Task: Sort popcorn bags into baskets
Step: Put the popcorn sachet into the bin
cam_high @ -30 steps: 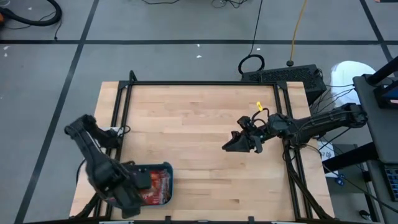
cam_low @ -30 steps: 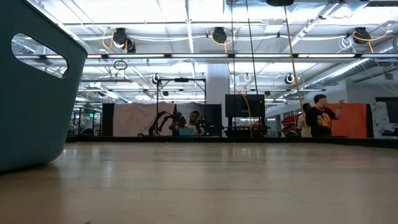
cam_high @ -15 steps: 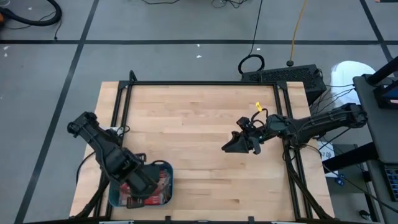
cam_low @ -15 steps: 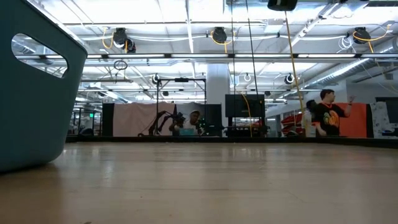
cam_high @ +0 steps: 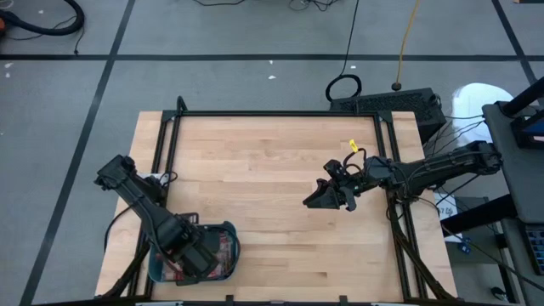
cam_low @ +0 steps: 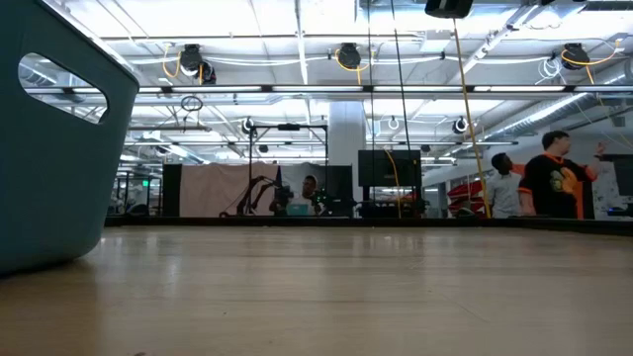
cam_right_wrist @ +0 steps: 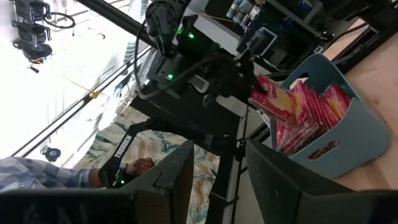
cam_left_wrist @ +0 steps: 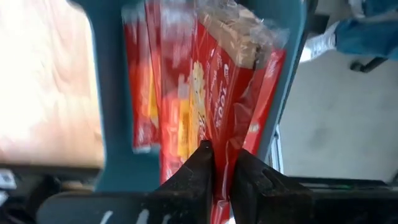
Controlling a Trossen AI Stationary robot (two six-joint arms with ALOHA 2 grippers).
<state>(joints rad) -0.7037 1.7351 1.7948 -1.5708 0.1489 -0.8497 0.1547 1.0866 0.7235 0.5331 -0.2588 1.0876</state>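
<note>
Teal-blue plastic forms the rectangular basket [cam_high: 223, 255] at the near left corner of the pale wooden table [cam_high: 272, 161], and flat red popcorn bags [cam_right_wrist: 305, 115] stand packed on edge inside it. Above the basket, the left gripper [cam_left_wrist: 222, 171] pinches the edge of one glossy red popcorn bag [cam_left_wrist: 233, 106] between its dark, nearly closed fingers. Well apart, over the right half of the table, the right gripper [cam_high: 313, 199] hovers with its jaws spread around nothing.
</note>
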